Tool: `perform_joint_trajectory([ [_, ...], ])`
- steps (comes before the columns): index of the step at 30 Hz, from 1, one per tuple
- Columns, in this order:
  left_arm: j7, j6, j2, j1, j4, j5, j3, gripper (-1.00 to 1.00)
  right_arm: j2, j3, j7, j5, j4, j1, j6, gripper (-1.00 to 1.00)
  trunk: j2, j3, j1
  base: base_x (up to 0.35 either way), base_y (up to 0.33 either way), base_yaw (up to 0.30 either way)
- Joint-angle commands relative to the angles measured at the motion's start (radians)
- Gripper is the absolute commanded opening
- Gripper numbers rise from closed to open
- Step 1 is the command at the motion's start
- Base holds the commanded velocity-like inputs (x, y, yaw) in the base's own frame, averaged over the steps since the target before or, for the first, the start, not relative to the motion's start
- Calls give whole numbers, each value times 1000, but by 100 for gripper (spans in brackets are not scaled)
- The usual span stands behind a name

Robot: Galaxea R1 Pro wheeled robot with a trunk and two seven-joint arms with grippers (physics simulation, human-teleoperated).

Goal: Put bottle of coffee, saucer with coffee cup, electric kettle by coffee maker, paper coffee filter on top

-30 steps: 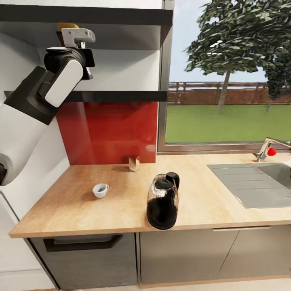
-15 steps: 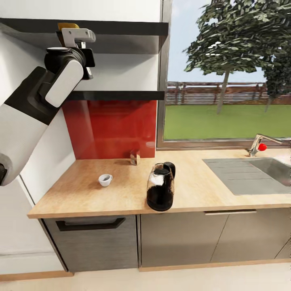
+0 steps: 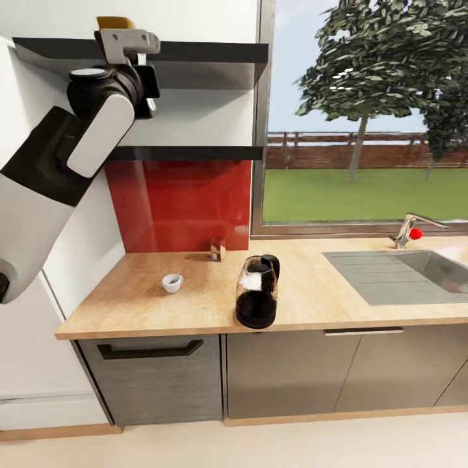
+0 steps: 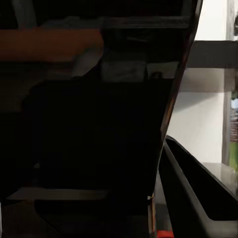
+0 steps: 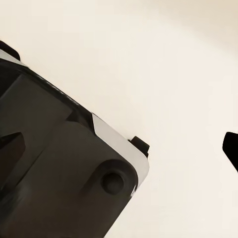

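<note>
From the head view, the left hand (image 3: 127, 45) is raised in front of the upper kitchen shelf (image 3: 195, 51), its pale fingers clear of the shelf's front edge around the bottle of coffee (image 3: 114, 23), of which just the yellow cap peeks above the fingers. The risk I see is that the bottle could catch on the shelf edge or slip as it is drawn out, since the grip sits high and close to the wall; a tilted pull might tip it off the slab onto the countertop (image 3: 195, 305) below. There the electric kettle (image 3: 256, 294) stands near the front edge, the coffee cup (image 3: 172, 283) sits apart to its left, and a small brown object (image 3: 218, 248) rests against the red backsplash (image 3: 179, 205). In the left wrist view, a dark mass with an orange-yellow band (image 4: 49, 44) lies right against the camera, suggesting the left hand is closed on the bottle. The right wrist view shows dark robot housing (image 5: 59, 163) over pale floor; whether the right hand is wide or narrow I cannot tell.
</note>
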Motion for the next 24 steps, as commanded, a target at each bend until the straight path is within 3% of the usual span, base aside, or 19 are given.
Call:
perform_joint_trajectory([
  [1, 7, 3, 6, 7, -15, 3, -3, -100, 0, -3, 3, 7, 0, -1, -4, 100, -1, -2, 0, -2, 0, 0],
  [5, -2, 2, 67, 74, -108, 3, -3, -100, 0, -3, 3, 7, 0, -1, -4, 100, -1, -2, 0, -1, 0, 0],
  [14, -11, 3, 167, 205, -295, 5, -5, -100, 0, -3, 3, 7, 0, -1, -4, 100, -1, -2, 0, 0, 0, 0],
  [18, -12, 2, 198, 268, -358, 5, -5, -100, 0, -3, 3, 7, 0, -1, -4, 100, -1, -2, 0, 0, 0, 0],
  [24, -12, -13, 214, 346, -402, 5, -7, -100, 0, -3, 3, 7, 0, -1, -4, 100, -1, -2, 0, 0, 0, 0],
])
